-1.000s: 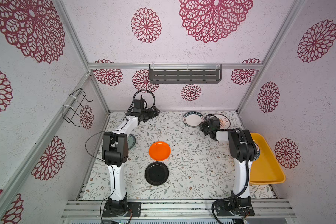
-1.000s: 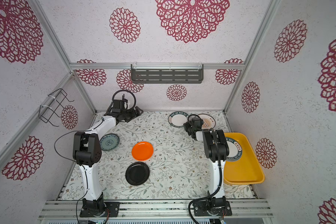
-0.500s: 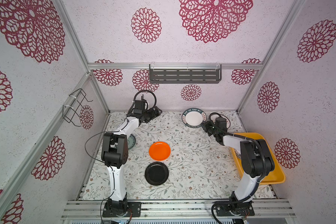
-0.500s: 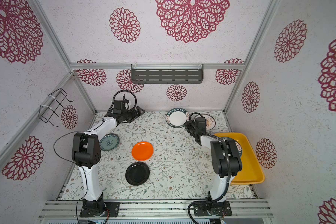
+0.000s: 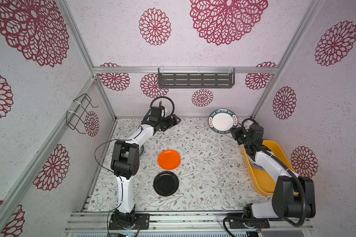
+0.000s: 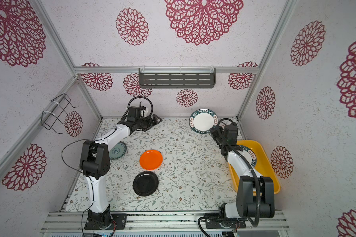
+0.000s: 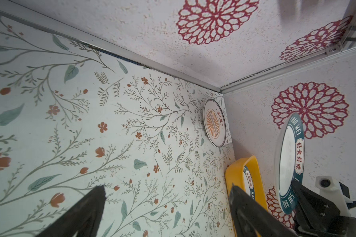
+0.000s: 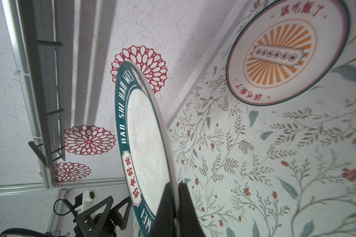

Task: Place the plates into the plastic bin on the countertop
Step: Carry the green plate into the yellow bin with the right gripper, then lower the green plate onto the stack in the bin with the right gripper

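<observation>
Teal-rimmed white round plate (image 5: 222,121), clamped at its edge by right gripper (image 8: 176,184), is held above counter (image 5: 203,156) rear. It should be levelled, then lowered gently into yellow-orange plastic bin (image 5: 282,158) alongside. Left gripper (image 5: 176,120) gapes wide, empty.

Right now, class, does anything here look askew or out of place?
The white round plate with the teal lettered rim: it hangs steeply tilted, pinched by the right gripper, while the plain orange plate and black plate lie flat. Nothing looks broken.
</observation>
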